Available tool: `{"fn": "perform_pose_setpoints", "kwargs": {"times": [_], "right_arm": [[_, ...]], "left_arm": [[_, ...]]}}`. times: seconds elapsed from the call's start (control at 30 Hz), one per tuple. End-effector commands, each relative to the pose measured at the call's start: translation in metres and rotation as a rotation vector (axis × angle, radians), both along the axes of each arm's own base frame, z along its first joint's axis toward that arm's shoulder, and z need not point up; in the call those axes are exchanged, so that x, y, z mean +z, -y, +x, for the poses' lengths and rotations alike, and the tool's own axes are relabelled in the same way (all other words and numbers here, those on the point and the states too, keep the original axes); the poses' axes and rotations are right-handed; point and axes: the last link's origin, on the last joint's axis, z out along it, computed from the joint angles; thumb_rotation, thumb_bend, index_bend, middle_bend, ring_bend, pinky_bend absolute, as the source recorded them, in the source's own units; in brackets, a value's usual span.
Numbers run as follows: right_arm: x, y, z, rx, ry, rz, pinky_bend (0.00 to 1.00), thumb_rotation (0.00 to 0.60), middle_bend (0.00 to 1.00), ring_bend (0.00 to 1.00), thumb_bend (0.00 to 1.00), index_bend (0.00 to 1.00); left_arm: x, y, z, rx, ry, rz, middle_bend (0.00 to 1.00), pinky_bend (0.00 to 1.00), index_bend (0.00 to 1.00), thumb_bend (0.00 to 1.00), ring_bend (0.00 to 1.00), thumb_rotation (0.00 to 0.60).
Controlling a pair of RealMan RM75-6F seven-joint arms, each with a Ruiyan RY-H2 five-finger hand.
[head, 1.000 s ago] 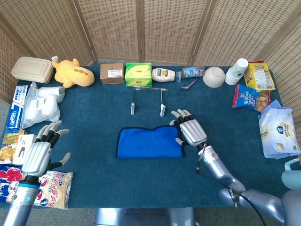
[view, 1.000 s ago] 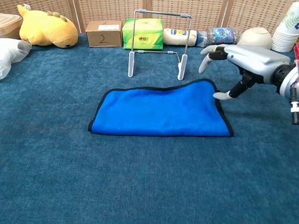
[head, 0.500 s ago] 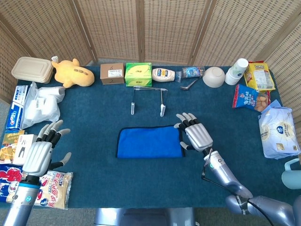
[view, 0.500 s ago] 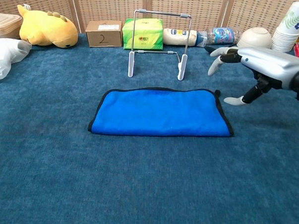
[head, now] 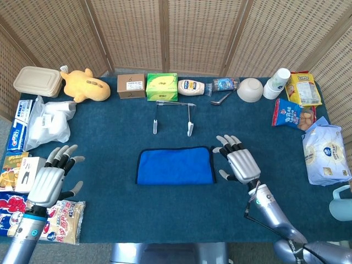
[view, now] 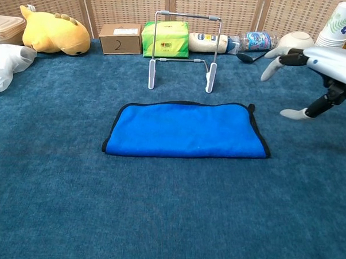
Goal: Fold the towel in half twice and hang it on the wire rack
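Towel (head: 175, 166): one, blue, folded flat at table centre.
Rack (head: 173, 116): one, upright just behind towel.
Right hand (head: 240, 163): fingers spread, holding nothing, beside towel.
Left hand (head: 50, 181): spread, holding nothing, far left.

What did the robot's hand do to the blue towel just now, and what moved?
The right hand let go of the towel's right edge and drew away to the right, open; the lifted corner dropped, so the towel now lies flat. The left hand shifted only slightly, open. The wire rack and everything else on the table stayed put.
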Motion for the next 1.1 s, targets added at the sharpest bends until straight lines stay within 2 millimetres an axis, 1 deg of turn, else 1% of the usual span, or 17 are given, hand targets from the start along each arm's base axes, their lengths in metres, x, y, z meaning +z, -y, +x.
{"fn": "perform_pose_setpoints", "kwargs": {"times": [0.03,0.2,0.4,0.57,0.6,0.63,0.77,0.93,1.1], "right_arm": [[0.011,-0.008,-0.006,-0.031,-0.007,-0.006,0.00,0.600,0.08,0.00,0.27,0.31],[0.015,-0.012,-0.006,-0.052,-0.002,0.032,0.00,0.600,0.09,0.00,0.27,0.30],[0.012,-0.012,0.002,-0.038,0.014,0.074,0.00,0.600,0.09,0.00,0.32,0.27],[0.002,-0.010,0.015,0.002,0.007,0.135,0.00,0.600,0.09,0.00,0.33,0.27],[-0.001,-0.010,0.019,0.013,0.008,0.149,0.00,0.600,0.08,0.00,0.33,0.27],[-0.008,-0.010,0.028,0.044,0.006,0.183,0.00,0.600,0.08,0.00,0.33,0.27],[-0.020,-0.008,0.041,0.075,-0.004,0.228,0.00,0.600,0.08,0.00,0.34,0.28],[-0.038,-0.005,0.051,0.088,-0.034,0.288,0.00,0.600,0.07,0.00,0.33,0.29],[-0.046,-0.002,0.054,0.090,-0.062,0.309,0.00,0.600,0.07,0.00,0.33,0.29]], "left_arm": [[-0.002,0.000,-0.001,0.004,-0.003,-0.014,0.10,0.00,0.25,0.41,0.00,0.600],[-0.001,-0.002,0.001,0.007,0.024,-0.013,0.10,0.00,0.25,0.41,0.00,0.600],[0.006,-0.006,0.004,0.012,0.055,-0.002,0.10,0.00,0.24,0.41,0.00,0.600],[0.008,-0.008,0.007,0.011,0.082,0.010,0.09,0.00,0.23,0.41,0.00,0.600],[0.009,-0.008,0.008,0.011,0.086,0.010,0.09,0.00,0.23,0.41,0.00,0.600],[0.009,-0.008,0.007,0.016,0.092,0.011,0.09,0.00,0.23,0.41,0.00,0.600],[0.011,-0.008,0.007,0.024,0.101,0.017,0.08,0.00,0.23,0.41,0.00,0.600],[0.010,-0.009,0.007,0.027,0.108,0.013,0.08,0.00,0.22,0.41,0.00,0.600],[0.010,-0.009,0.007,0.030,0.109,0.005,0.07,0.00,0.22,0.41,0.00,0.600]]}}
